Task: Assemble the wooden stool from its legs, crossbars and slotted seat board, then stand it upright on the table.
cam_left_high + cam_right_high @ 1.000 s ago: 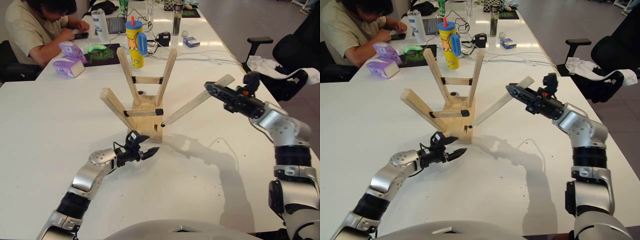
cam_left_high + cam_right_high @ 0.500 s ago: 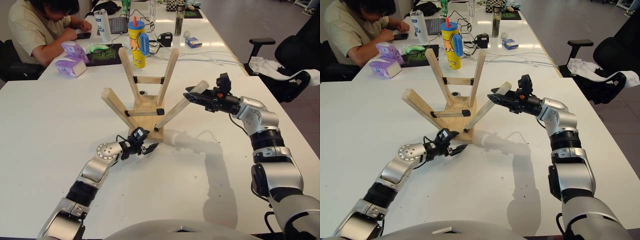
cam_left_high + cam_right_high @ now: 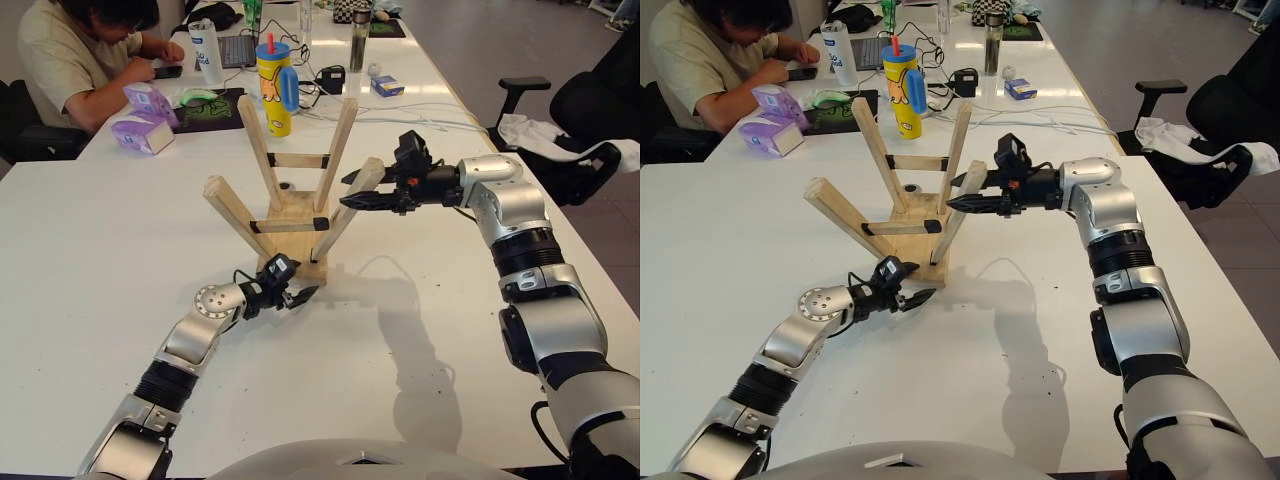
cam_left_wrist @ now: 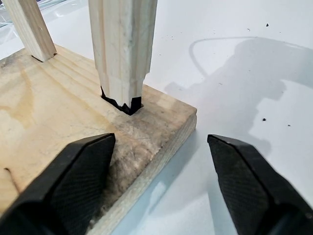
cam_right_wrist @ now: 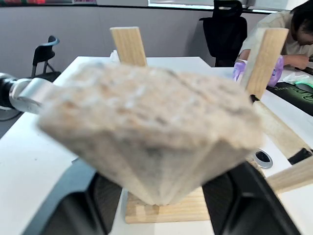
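A black office chair (image 3: 585,95) is placed right of the right claw (image 3: 347,200), beside the long white table (image 3: 90,250).

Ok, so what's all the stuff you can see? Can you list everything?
table: one, white, under everything
seat board: one, pale wood, flat on the table, mid-table
seated legs: three, pale wood, sticking up from the seat board
fourth leg: one, pale wood, slanted, lower end in a corner slot
crossbars: two, pale wood with black ends, between the legs
yellow cup: one, blue handle, red straw, behind the stool
purple boxes: two, far left
clear bottle: one, far left
dark bottle: one, far end
office chair: one, black, right of the table
left gripper: one, black, open at the board's near corner
right gripper: one, black, gripping the fourth leg
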You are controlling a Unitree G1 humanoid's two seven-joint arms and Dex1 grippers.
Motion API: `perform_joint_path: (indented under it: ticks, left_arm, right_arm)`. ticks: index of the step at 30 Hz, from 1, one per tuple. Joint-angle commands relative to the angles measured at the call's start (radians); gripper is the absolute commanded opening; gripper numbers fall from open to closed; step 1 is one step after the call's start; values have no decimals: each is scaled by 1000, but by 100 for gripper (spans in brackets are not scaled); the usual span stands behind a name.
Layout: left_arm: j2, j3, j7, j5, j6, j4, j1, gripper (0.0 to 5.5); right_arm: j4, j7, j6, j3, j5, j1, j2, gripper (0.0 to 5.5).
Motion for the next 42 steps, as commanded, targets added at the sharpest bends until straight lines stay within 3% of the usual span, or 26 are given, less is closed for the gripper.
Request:
perform_joint_path:
  ticks: [1, 14, 23, 29, 32, 34, 37, 42]
  left_arm:
    - [-13, -47, -14, 36, 77, 66, 57, 351]
    - [-41, -49, -1, 43, 89, 75, 64, 351]
    - [-61, -32, 33, 54, 59, 69, 75, 351]
    - [-86, 77, 196, 79, -131, -225, 200, 351]
    - [-49, 118, 323, 246, -288, -434, 294, 351]
    - [-44, 203, 433, 371, -375, -570, 324, 351]
    - [-39, 273, 506, 535, -355, -688, 234, 351]
    - [-66, 183, 498, 749, -228, -560, 53, 351]
  right_arm:
    - [-50, -88, 31, 75, -103, 73, 20, 204]
    - [-252, -119, 68, 152, -100, 151, 16, 204]
    - [-160, -188, 109, 176, -135, 80, 63, 204]
    - [-191, -185, 175, 187, -134, 78, 38, 204]
    - [-224, -202, 201, 192, -140, 84, 23, 204]
    - [-236, -208, 214, 194, -143, 87, 17, 204]
    - [-238, -213, 226, 202, -150, 88, 13, 204]
    - [-223, -221, 225, 215, -154, 91, 20, 204]
